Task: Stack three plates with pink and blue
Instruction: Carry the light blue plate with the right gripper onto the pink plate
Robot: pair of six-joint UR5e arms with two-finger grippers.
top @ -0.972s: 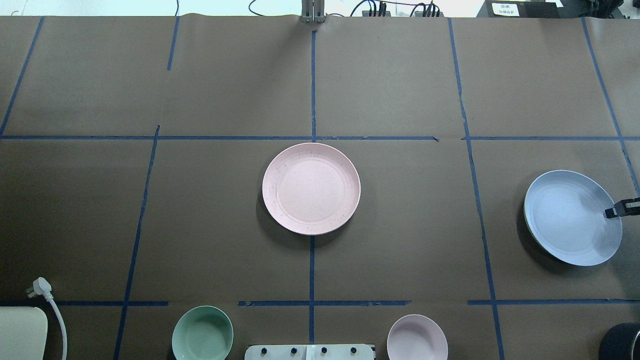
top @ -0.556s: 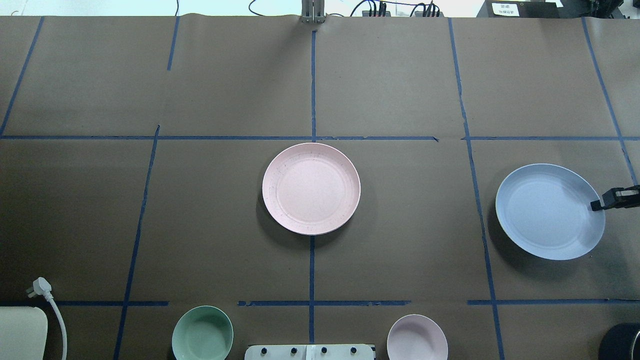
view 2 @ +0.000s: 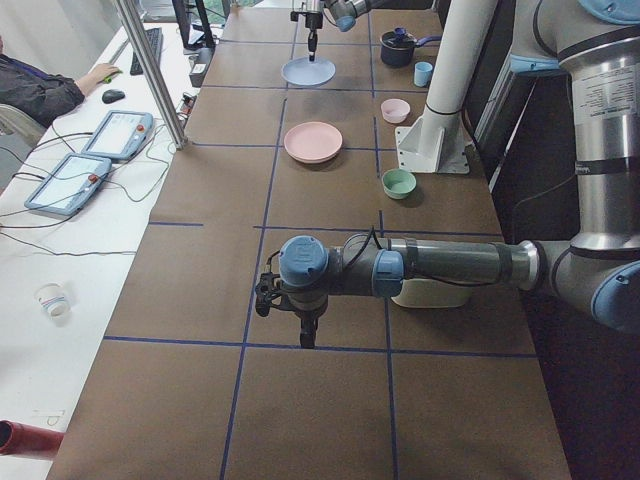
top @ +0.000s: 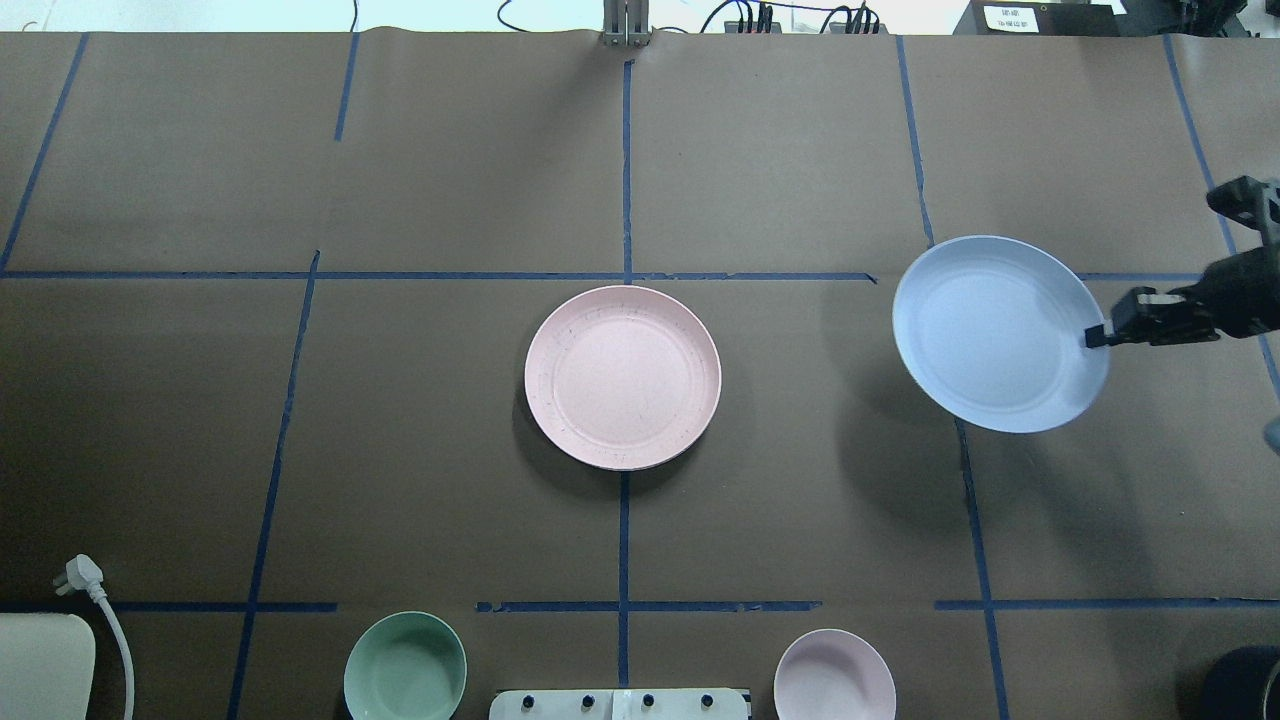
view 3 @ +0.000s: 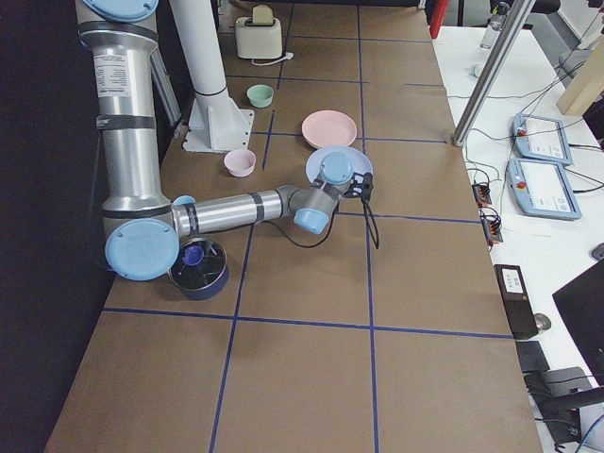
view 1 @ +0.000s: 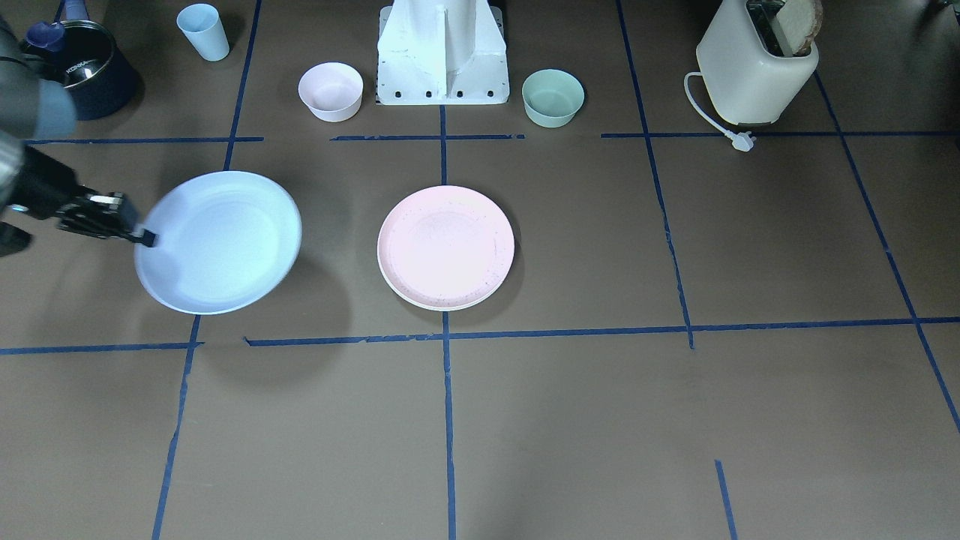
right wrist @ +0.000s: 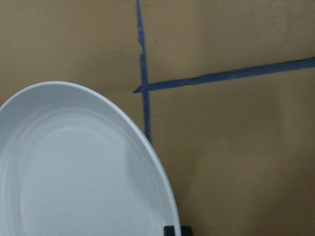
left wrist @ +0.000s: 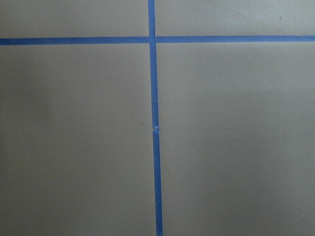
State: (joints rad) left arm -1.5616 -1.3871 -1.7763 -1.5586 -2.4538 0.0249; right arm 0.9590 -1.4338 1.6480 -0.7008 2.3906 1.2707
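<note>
Nearest the robot's base, the green bowl [top: 405, 668] and the pink bowl [top: 834, 676] are seen on the bench [top: 800, 150]. Farther out, at the centre, the pink plate [top: 622, 377] is laid flat. Its rim shows pale in the front-facing view. Farther still, the blue plate [top: 1000, 333] is held clear of the bench, its edge pinched by the fingers of the right gripper [top: 1096, 336]. The left gripper [view 2: 307, 340] is caught only in the exterior left view, so whether its fingers are released or clenched cannot be told.
</note>
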